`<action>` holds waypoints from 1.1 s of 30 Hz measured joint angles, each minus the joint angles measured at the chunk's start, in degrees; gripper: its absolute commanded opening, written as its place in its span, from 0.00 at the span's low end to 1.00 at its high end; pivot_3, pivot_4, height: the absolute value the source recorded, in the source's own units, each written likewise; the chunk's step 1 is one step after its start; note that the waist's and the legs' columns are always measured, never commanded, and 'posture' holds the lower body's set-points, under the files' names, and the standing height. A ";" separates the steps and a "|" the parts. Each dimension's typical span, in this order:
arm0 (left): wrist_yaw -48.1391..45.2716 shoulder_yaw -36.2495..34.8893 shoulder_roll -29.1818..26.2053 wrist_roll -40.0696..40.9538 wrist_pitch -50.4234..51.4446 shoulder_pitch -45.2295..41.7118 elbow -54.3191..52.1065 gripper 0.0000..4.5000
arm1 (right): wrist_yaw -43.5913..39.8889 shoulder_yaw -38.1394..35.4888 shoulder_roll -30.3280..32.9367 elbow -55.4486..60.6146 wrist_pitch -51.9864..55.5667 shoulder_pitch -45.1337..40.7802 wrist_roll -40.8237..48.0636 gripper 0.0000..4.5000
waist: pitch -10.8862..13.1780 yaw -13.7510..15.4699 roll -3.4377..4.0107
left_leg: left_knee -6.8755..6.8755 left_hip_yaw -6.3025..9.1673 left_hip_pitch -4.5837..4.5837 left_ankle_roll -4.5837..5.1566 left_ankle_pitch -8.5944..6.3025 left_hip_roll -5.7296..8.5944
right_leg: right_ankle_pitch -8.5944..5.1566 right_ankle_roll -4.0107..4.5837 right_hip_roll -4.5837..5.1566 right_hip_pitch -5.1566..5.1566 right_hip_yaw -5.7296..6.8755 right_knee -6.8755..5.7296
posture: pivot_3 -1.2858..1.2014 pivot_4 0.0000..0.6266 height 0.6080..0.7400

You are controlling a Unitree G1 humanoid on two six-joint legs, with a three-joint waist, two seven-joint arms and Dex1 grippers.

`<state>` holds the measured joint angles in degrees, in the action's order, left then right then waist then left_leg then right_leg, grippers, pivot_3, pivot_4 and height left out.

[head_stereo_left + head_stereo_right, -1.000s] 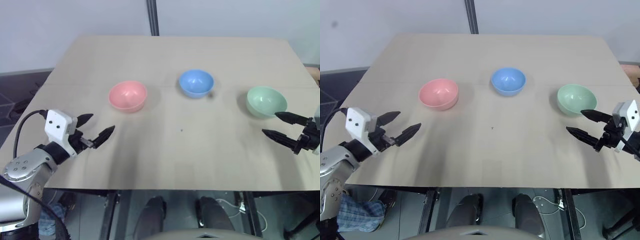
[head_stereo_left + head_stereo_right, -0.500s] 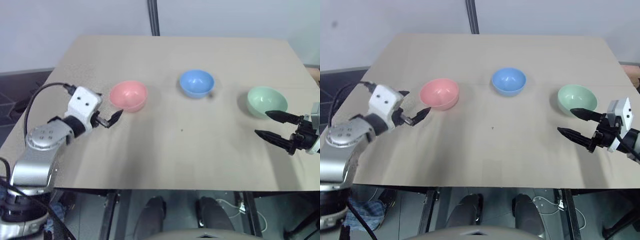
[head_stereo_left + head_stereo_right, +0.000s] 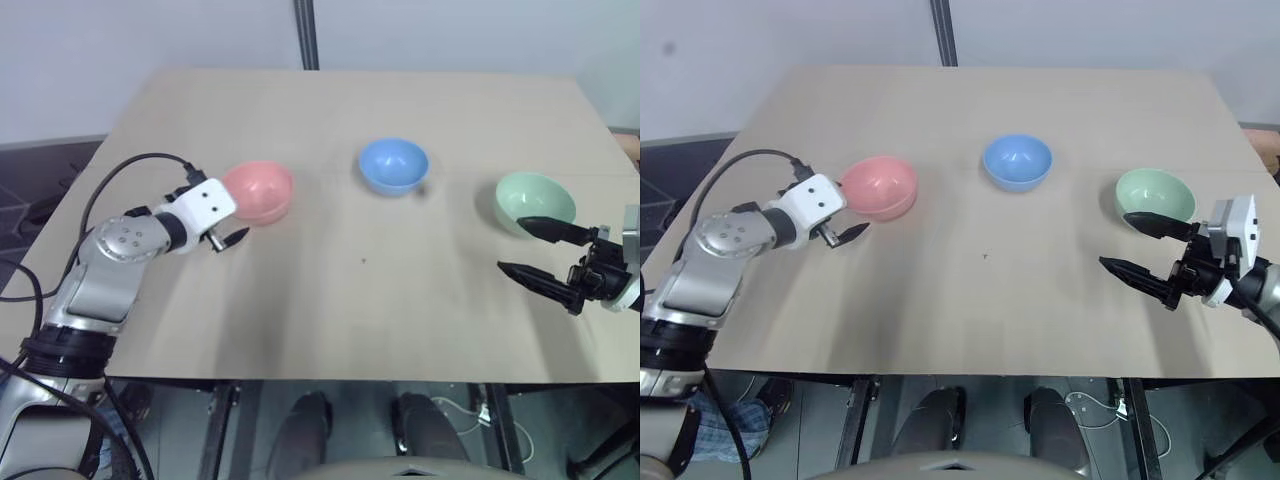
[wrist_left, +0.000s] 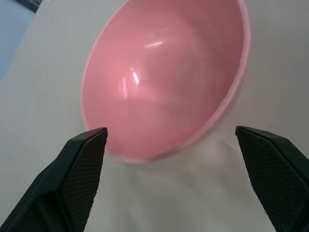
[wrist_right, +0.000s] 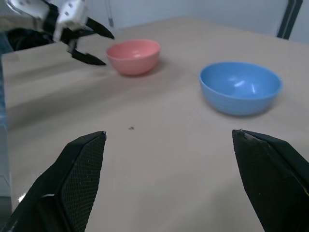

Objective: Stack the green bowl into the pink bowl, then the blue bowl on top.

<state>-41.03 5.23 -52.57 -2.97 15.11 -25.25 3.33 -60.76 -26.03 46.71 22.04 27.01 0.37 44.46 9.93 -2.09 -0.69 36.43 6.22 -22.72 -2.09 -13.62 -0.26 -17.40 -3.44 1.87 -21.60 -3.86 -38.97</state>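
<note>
The pink bowl [image 3: 262,190], blue bowl [image 3: 394,165] and green bowl [image 3: 532,196] stand apart in a row across the tan table [image 3: 350,310], all upright and empty. My left gripper [image 5: 103,47] is open just at the pink bowl's near-left side. In the left wrist view its fingers [image 4: 84,164] flank the bowl's [image 4: 164,82] near rim without touching it. My right gripper [image 3: 510,245] hovers open and empty just in front of the green bowl, one finger crossing its near rim in the eye views. It points across the table toward the blue bowl [image 5: 240,87].
A dark vertical post [image 3: 306,35] stands behind the table's far edge. A tiny dark speck [image 3: 363,262] lies near the table's middle. The left arm's black cable [image 3: 120,180] loops over the table's left part.
My left arm swung forward from the table's front-left to the pink bowl, and its wrist rolled. My right gripper drifted a little left and up beside the green bowl. The bowls stayed put.
</note>
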 measured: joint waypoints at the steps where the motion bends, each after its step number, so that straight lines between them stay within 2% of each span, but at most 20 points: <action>1: -0.02 0.43 0.52 -0.51 -0.92 -0.73 1.02 1.00 | 0.10 -0.60 -0.04 0.53 0.06 0.24 0.69 0.98 | 0.00 0.01 -0.01 | 0.01 0.01 -0.01 0.00 0.00 0.00 | 0.00 0.00 0.00 0.00 0.01 0.00 | 0.52 0.24 1.00; 5: -1.29 2.47 1.74 -2.59 -5.95 -3.11 3.36 1.00 | 1.31 -2.19 -0.46 2.13 0.15 0.41 3.47 0.98 | 0.02 -0.06 -0.04 | 0.02 0.03 -0.02 0.00 0.00 0.00 | 0.00 0.00 0.00 0.00 0.02 0.00 | 0.52 0.24 1.00; 14: -5.52 6.04 2.62 -6.02 -12.30 -5.78 8.35 1.00 | 1.75 -2.19 -0.46 1.84 -0.96 0.71 3.30 0.98 | 0.02 -0.10 -0.04 | 0.03 0.03 -0.01 0.00 0.00 0.01 | 0.00 0.00 0.00 0.00 0.03 -0.04 | 0.52 0.24 1.00; 15: -6.16 6.47 2.76 -6.21 -13.11 -5.78 8.74 0.88 | 1.71 -2.19 -0.46 1.55 -1.15 0.74 3.11 1.00 | 0.02 -0.09 -0.04 | 0.04 0.03 -0.01 0.00 0.00 0.01 | 0.00 0.00 0.00 0.00 0.03 -0.04 | 0.52 0.24 1.00; 16: -6.75 6.63 2.96 -6.34 -13.59 -5.78 8.81 0.81 | 1.63 -2.19 -0.46 1.42 -1.30 0.84 2.96 1.00 | 0.02 -0.09 -0.04 | 0.05 0.04 -0.02 0.01 0.00 0.01 | 0.01 0.00 0.00 0.00 0.03 -0.04 | 0.52 0.24 1.00; 20: -8.55 6.63 3.46 -6.32 -14.36 -5.81 8.86 0.38 | 1.11 -2.20 -0.45 0.22 -2.35 1.11 2.49 1.00 | 0.02 -0.09 -0.04 | 0.07 0.05 -0.02 0.01 0.00 0.01 | 0.01 0.00 0.00 0.01 0.04 -0.07 | 0.52 0.24 1.00; 22: -8.94 6.63 3.60 -6.41 -14.36 -5.96 9.09 0.26 | 1.06 -2.23 -0.45 -0.41 -2.60 1.38 2.29 1.00 | 0.02 -0.09 -0.04 | 0.09 0.05 -0.02 0.01 0.00 0.02 | 0.01 0.00 0.00 0.01 0.04 -0.09 | 0.52 0.24 1.00; 25: -8.99 6.63 3.78 -7.10 -14.53 -6.61 10.49 0.01 | 0.93 -2.62 -0.46 -1.03 -3.00 1.59 2.20 1.00 | 0.02 -0.13 -0.04 | 0.11 0.05 0.00 0.01 0.00 0.02 | 0.00 0.00 0.00 0.00 0.04 -0.13 | 0.52 0.24 1.00; 33: -11.47 6.79 4.59 -8.21 -19.38 -9.76 13.28 0.01 | -0.73 -3.75 -0.46 -3.19 -4.81 2.50 1.29 1.00 | 0.03 0.09 -0.04 | 0.19 0.10 -0.03 0.01 0.01 0.06 | 0.01 0.00 0.02 0.02 0.08 -0.16 | 0.52 0.24 1.00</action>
<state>-52.50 12.02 -47.98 -11.18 -4.27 -35.01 16.61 -61.49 -29.78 46.25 18.85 22.19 2.87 45.75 9.96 -2.00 -0.74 36.62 6.32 -22.75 -2.08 -13.61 -0.20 -17.39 -3.44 1.89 -21.59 -3.79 -39.14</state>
